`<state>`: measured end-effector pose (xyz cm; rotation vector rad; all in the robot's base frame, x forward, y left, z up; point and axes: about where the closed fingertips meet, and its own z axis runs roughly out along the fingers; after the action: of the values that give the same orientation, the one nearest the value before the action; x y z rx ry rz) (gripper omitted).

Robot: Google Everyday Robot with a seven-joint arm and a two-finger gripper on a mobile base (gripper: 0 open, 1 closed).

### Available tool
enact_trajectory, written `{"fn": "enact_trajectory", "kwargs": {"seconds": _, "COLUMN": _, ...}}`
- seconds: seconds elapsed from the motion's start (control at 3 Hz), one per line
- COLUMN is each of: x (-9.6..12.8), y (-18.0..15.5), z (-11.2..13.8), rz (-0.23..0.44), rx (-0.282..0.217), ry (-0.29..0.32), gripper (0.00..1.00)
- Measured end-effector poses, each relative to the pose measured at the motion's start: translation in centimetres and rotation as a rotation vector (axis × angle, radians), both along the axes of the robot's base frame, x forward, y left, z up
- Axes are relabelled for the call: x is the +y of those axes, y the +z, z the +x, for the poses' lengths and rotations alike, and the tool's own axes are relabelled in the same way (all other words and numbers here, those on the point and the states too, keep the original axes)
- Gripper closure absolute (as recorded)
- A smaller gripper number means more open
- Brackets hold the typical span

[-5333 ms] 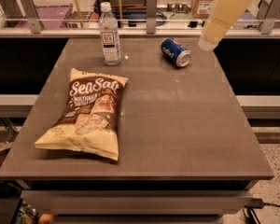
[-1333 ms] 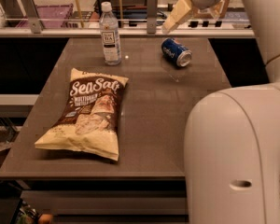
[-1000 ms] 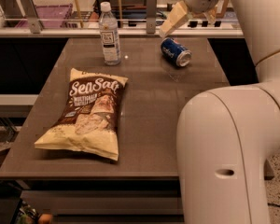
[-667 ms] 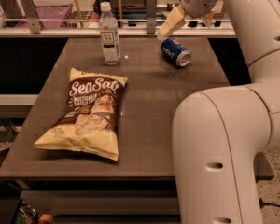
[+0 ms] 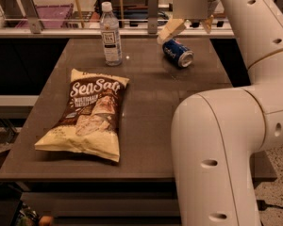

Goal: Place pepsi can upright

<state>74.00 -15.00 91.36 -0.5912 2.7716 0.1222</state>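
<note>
The pepsi can [image 5: 178,52] is blue with a silver end and lies on its side at the far right of the dark table [image 5: 151,86]. My gripper [image 5: 189,27] hangs just above and behind the can, at the table's far edge. Its two cream fingers [image 5: 171,30] are spread apart, one to the can's upper left and one to its upper right. It holds nothing.
A clear bottle [image 5: 111,34] with a white label stands upright at the far left-centre. A SeaSalt chip bag [image 5: 87,114] lies flat at the front left. My white arm [image 5: 217,140] fills the right foreground and hides the table's right side. A railing runs behind the table.
The arm swung into view from the right. The gripper has moved down and closer to the can. The can, bottle and bag have not moved.
</note>
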Motion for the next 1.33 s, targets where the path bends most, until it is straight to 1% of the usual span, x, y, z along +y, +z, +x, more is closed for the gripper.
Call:
{"fn": "enact_trajectory", "kwargs": {"seconds": 0.33, "x": 0.7, "y": -1.5, "z": -0.1, "rz": 0.039, "rx": 0.035, "ry": 0.017, "gripper": 0.0}}
{"fn": "enact_trajectory", "kwargs": {"seconds": 0.67, "x": 1.2, "y": -2.6, "z": -0.1, "rz": 0.064, "rx": 0.059, "ry": 0.033, "gripper": 0.0}}
{"fn": "enact_trajectory", "kwargs": {"seconds": 1.33, "x": 1.9, "y": -4.3, "z": 0.0, "rz": 0.069, "rx": 0.093, "ry": 0.054, "gripper": 0.0}}
